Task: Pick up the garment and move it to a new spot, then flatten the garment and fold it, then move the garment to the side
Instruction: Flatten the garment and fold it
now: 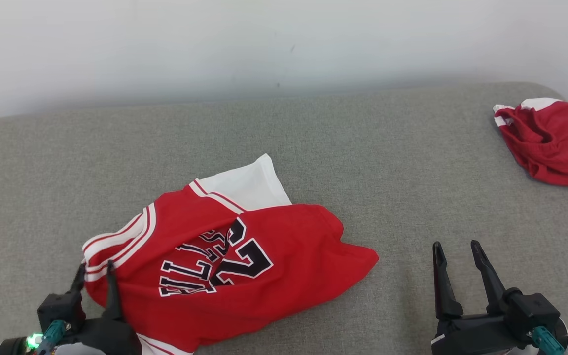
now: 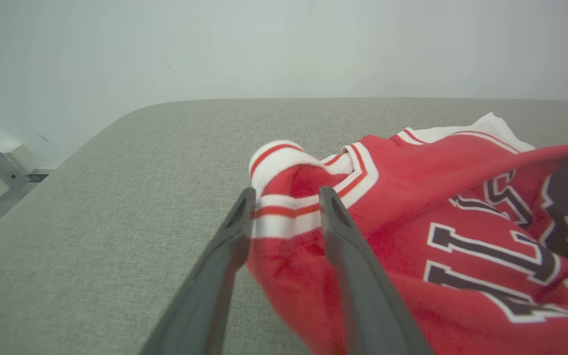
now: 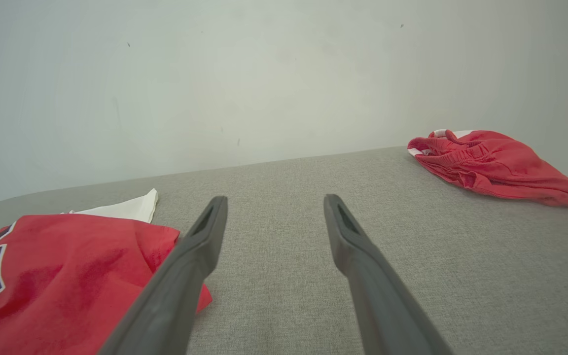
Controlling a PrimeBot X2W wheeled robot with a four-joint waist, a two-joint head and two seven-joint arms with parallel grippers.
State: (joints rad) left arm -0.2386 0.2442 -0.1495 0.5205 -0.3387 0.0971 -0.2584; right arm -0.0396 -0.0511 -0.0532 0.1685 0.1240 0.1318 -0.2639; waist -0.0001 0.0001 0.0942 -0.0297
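Toward left side of grey padded surface [image 1: 313, 148]: crumpled red jersey [image 1: 244, 256], light, limp, prone to bunching; best taken at striped trim [image 2: 284, 207]. Left gripper [image 1: 96, 268] half-parted astride that trim, no firm pinch evident. Right gripper [image 1: 456, 246] wide open, empty.

A red jersey [image 1: 294, 256] with white trim and dark lettering lies crumpled on the grey padded surface [image 1: 387, 162]. The left gripper [image 1: 96, 268] sits at the jersey's striped edge, fingers slightly apart; whether they pinch the cloth is unclear. The right gripper [image 1: 456, 245] hangs spread wide over bare padding. A second red garment [image 1: 555, 143] lies far right, near the pale wall [image 1: 264, 44].
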